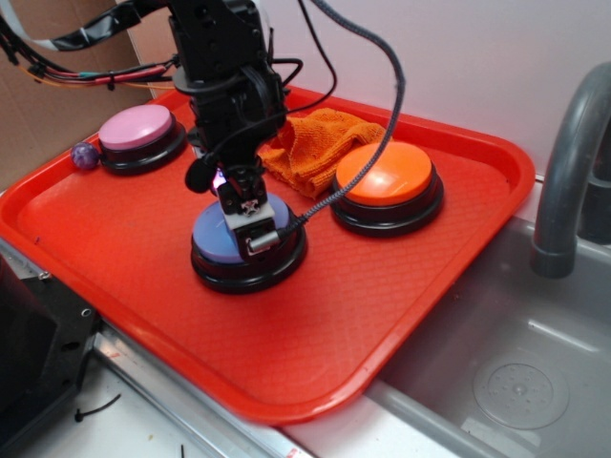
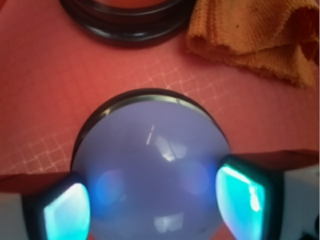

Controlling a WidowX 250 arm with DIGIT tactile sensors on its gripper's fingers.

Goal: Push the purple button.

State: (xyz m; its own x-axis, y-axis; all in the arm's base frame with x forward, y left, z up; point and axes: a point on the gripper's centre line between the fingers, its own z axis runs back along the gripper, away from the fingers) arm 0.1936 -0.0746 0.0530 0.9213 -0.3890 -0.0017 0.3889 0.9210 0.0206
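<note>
The purple button (image 1: 215,240), a lavender dome on a black base, sits mid-tray. In the wrist view the purple button (image 2: 150,160) fills the lower middle of the frame. My gripper (image 1: 250,224) is down on top of its dome, pointing straight down. In the wrist view my gripper (image 2: 155,205) is open, its glowing cyan pads (image 2: 240,192) wide apart at either side of the dome. Nothing is gripped between them.
An orange button (image 1: 387,181) stands to the right, a crumpled orange cloth (image 1: 310,143) behind. A pink-topped button (image 1: 141,134) and a tiny purple ball (image 1: 86,156) sit at the back left. All rest on a red tray (image 1: 430,286). A sink (image 1: 516,382) and grey faucet (image 1: 568,162) lie to the right.
</note>
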